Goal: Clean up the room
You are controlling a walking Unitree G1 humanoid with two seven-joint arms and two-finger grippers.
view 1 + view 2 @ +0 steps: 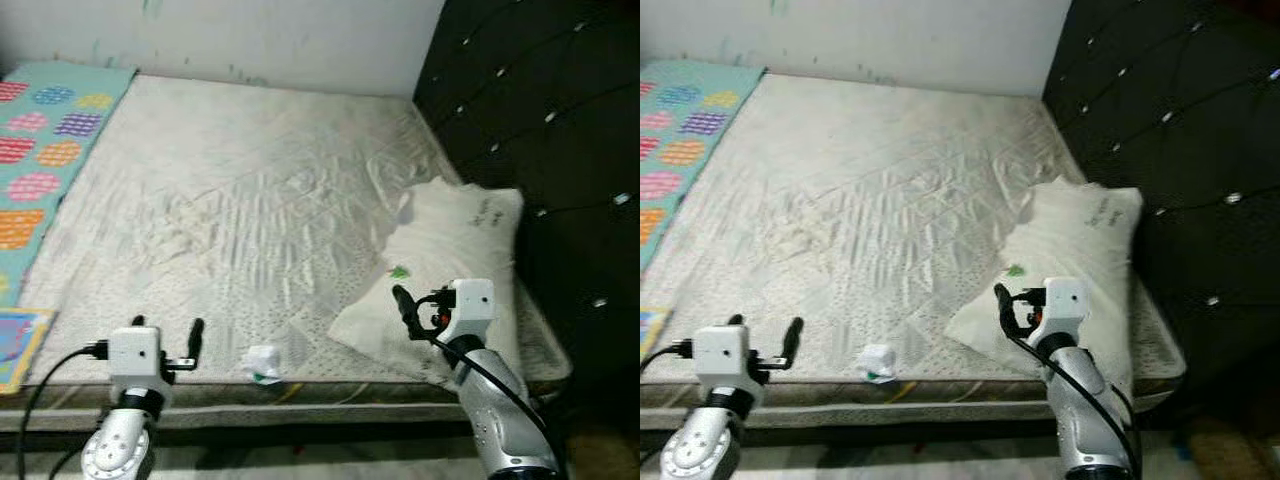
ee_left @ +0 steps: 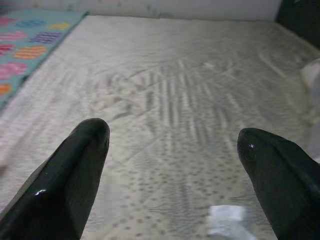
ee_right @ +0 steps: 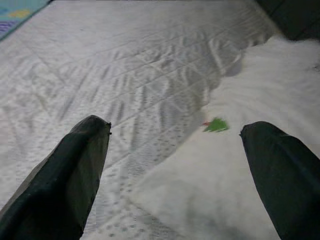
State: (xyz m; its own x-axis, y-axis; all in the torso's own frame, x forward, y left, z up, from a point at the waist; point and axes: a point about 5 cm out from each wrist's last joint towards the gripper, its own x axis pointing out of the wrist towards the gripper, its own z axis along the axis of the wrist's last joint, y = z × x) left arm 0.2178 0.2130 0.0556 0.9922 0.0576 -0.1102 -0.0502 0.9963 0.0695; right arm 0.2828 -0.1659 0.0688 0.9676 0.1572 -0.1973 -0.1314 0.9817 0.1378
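Both grippers, left (image 1: 166, 337) and right (image 3: 175, 165), spread wide at mattress (image 1: 250, 210) front edge; wrapper (image 1: 262, 364) between them, pillow (image 1: 450, 270) at right edge

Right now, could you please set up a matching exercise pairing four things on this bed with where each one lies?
Things:
1. crumpled white paper scrap
2. small green print
3. white rectangular pillow
4. colourful spotted blanket

Places:
A. along the mattress's left side
B. against the dark tufted headboard, on the right
C. near the mattress's front edge, between the two end effectors
D. on top of the pillow, ahead of the right end effector

Pairs: 1-C, 2-D, 3-B, 4-A
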